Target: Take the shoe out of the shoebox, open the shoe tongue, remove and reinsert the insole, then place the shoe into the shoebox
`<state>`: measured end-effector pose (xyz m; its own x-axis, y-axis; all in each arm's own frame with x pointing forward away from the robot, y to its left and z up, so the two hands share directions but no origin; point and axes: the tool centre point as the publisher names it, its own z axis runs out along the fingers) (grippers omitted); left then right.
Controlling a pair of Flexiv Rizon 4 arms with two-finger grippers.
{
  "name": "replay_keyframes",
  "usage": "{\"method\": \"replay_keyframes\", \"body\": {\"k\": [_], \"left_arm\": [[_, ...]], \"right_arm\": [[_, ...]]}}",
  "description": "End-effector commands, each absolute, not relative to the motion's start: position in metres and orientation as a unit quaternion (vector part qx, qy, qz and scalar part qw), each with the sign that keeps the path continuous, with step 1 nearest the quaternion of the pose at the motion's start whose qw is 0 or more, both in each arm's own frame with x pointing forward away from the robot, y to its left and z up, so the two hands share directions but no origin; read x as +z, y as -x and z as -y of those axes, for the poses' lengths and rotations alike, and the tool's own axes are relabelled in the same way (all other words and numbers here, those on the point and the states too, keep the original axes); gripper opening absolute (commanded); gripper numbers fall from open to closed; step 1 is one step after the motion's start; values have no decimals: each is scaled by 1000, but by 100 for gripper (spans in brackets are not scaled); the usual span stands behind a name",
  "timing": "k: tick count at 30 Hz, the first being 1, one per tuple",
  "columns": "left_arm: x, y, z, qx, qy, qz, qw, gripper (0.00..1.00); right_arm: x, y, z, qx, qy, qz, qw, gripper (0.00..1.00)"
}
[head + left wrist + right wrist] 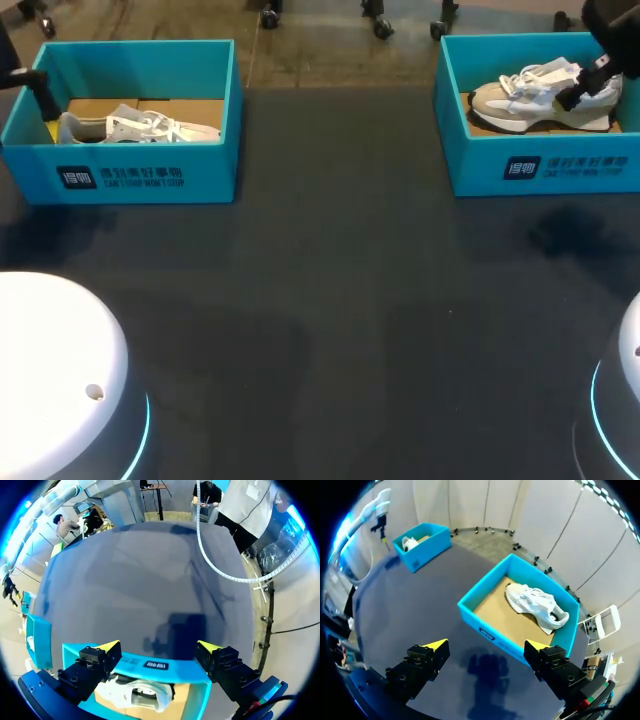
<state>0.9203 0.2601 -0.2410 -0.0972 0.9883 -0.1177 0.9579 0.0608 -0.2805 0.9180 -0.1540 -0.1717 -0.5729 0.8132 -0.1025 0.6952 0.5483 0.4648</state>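
1. Left base [60, 370]: white and round, set at the near left corner of the table [330, 300].

2. Left gripper [159, 646]: held above the left shoebox. Its yellow-tipped fingers [107, 645] are spread wide and nothing is gripped. In the left wrist view, the box's labelled wall is seen just under the fingertips.

3. Left shoebox [215, 160]: blue, lidless and brown inside, set at the far left of the table. It is also seen in the left wrist view [125, 661] and, further off, in the right wrist view [432, 542].

4. Left shoe [140, 128]: pale grey and white, laid inside the left shoebox along its near wall. In the left wrist view [142, 692] it is seen below the gripper, untouched by either finger.

5. Table: dark surface, bare between the two boxes, which are set well apart.

6. Right shoebox [480, 170]: blue, lidless and brown inside, set at the far right of the table. In the right wrist view [485, 582] it is seen ahead of the gripper.

7. Right shoe [540, 100]: white and beige, sole down, laid inside the right shoebox. In the right wrist view [535, 605] it is seen towards the box's far side.

8. Right gripper [487, 645]: held high, short of the right shoebox. Its fingers [437, 644] are spread wide and nothing is held. In the head view [580, 92] it is seen overlapping the shoe.

9. Right base [625, 400]: white and round, set at the near right corner.
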Motion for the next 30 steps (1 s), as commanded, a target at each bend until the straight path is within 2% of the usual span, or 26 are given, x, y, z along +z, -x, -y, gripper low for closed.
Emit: {"method": "replay_keyframes", "body": {"k": [1, 14, 30], "left_arm": [[-242, -910, -258, 141, 670, 727, 50, 100], [-241, -889, -259, 141, 671, 726, 52, 100], [-246, -871, -250, 149, 687, 707, 76, 100]], "right_arm": [[-177, -936, 161, 189, -444, -861, 157, 100], [-180, -979, 190, 186, -520, -814, 179, 100], [-191, -1016, 223, 191, -568, -784, 160, 100]]}}
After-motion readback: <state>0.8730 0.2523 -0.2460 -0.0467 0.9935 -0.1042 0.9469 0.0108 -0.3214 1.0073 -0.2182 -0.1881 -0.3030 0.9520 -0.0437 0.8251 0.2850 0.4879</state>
